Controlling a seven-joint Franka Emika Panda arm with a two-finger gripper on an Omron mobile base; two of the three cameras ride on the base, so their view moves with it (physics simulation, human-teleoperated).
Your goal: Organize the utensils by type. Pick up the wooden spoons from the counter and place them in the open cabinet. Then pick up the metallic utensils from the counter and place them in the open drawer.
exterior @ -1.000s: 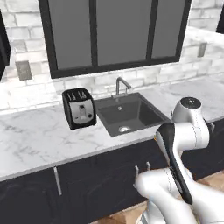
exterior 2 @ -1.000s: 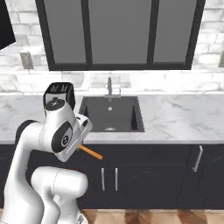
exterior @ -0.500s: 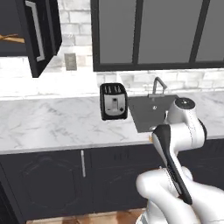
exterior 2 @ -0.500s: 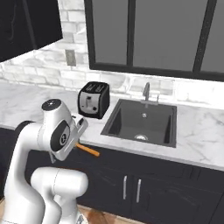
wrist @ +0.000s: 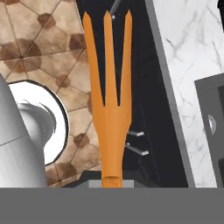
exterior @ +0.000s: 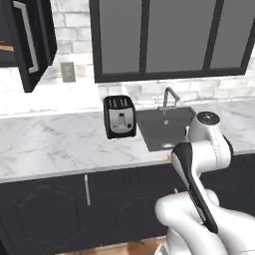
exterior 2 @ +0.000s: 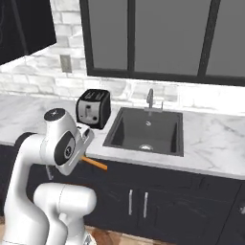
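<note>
One orange fork (wrist: 108, 100) is in the pincer, clamped by the end of its handle, and it is carried low in front of the dark cabinet fronts, off the worktop altogether. In the hand view its three prongs point straight away from the fingers, out over the tiled floor (wrist: 41, 52) and the black cabinet faces, with the marble worktop's front edge (wrist: 168, 96) running alongside, apart from the fork. From the right base view the same fork shows as an orange sliver (exterior 2: 94, 162) sticking out from the hand below the worktop's front edge, near the arm's elbow.

By my reckoning the metal-utensil half of the job is under way: this fork has left the counter and has yet to reach the open drawer, which I cannot pick out from where I stand. Whether the wooden spoons are already in the cabinet I cannot tell; no spoon lies on the stretch of worktop I can see, and neither does the orange fork.

Further back on the counter (exterior: 55, 149), a black toaster (exterior: 120, 117) stands just beside the left rim of the sink (exterior: 167, 127), with the tap (exterior: 169, 97) at the sink's back edge. Up at the far left, a dark wall-cabinet door (exterior: 30, 42) hangs open.
</note>
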